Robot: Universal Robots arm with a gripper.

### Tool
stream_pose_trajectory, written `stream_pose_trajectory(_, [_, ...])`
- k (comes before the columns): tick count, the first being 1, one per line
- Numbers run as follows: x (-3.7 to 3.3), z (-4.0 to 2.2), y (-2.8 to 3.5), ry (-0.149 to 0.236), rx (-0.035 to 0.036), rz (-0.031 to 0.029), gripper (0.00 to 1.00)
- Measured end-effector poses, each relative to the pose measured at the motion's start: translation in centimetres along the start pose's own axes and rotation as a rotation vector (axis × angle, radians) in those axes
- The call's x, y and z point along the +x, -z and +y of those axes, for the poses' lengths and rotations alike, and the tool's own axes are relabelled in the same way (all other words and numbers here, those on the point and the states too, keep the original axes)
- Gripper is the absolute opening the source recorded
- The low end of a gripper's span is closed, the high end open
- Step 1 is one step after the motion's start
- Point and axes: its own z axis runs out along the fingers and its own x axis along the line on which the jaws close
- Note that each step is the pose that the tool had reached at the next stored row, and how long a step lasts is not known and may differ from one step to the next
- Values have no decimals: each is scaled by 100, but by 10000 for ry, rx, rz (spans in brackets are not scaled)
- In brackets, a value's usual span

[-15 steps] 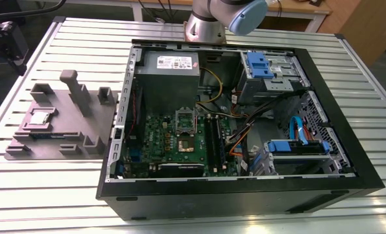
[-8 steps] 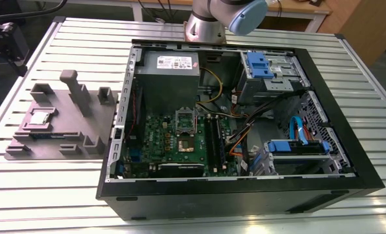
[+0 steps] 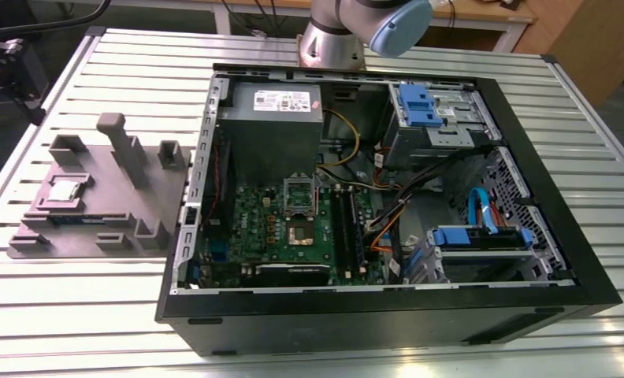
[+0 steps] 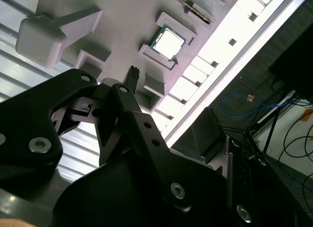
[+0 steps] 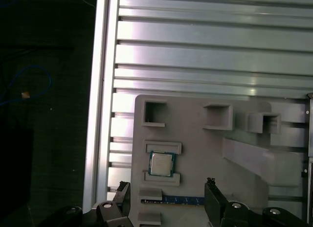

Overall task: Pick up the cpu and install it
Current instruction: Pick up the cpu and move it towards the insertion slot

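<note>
The cpu (image 3: 65, 189), a small square chip with a pale metal top, lies flat in a shallow pocket of the grey plastic fixture (image 3: 133, 209) on the table, at the exterior view's left. Both wrist views look down on the cpu (image 5: 161, 164) (image 4: 168, 42) from some height. My gripper (image 5: 166, 193) hangs above the fixture, open, with its two black fingertips (image 5: 211, 187) wide apart and nothing between them. The chip sits just beyond the gap between the fingers. Inside the open computer case (image 3: 522, 142), the motherboard's socket (image 3: 299, 230) lies bare with its metal frame flipped up.
The fixture carries tall posts (image 3: 117, 146) and raised blocks (image 5: 215, 117), and a memory stick (image 5: 171, 201) lies in its slot near the chip. In the case are a grey power supply (image 3: 275, 106), black memory sticks (image 3: 346, 220), cables and blue drive bays (image 3: 481, 236). Slatted metal table around.
</note>
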Motion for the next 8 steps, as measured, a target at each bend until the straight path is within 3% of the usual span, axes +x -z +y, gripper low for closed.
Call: stream_pose_trajectory(8, [0,-1,-30,0,0,1,71])
